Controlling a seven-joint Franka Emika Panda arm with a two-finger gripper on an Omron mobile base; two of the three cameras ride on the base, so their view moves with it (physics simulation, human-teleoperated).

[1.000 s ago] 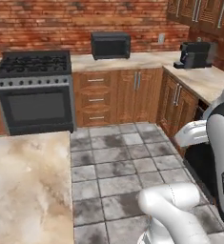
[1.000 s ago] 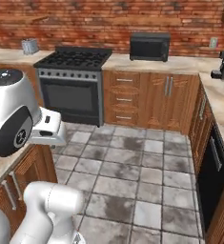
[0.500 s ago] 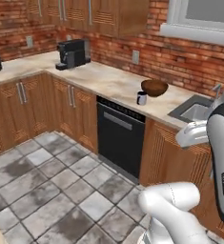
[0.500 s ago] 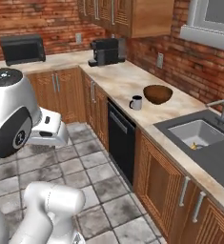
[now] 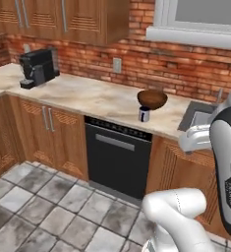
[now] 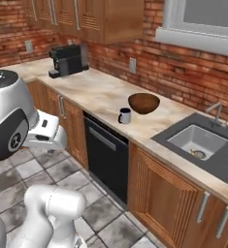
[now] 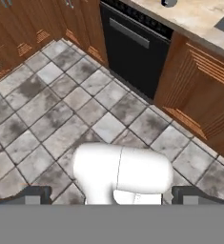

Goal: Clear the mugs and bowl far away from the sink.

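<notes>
A wide dark brown bowl (image 5: 152,99) (image 6: 143,103) sits on the beige counter, just left of the sink (image 6: 198,141) (image 5: 201,117). A small white and dark blue mug (image 5: 144,114) (image 6: 124,116) stands upright in front of the bowl, close to the counter edge; its bottom also shows at the top of the hand view (image 7: 168,2). My gripper (image 7: 113,196) hangs well back from the counter, facing down at the tiled floor. It is open, fingertips (image 7: 33,195) wide apart and nothing between them.
A black dishwasher (image 5: 118,156) (image 6: 104,149) sits under the counter below the mug. A black coffee machine (image 5: 38,67) (image 6: 67,59) stands far left on the counter. A grey faucet (image 6: 215,112) rises behind the sink. Wooden cabinets line the walls.
The whole view has swung with the base, from the stove corner round to the counter with the bowl, mug and sink, now closer. The gripper stays open.
</notes>
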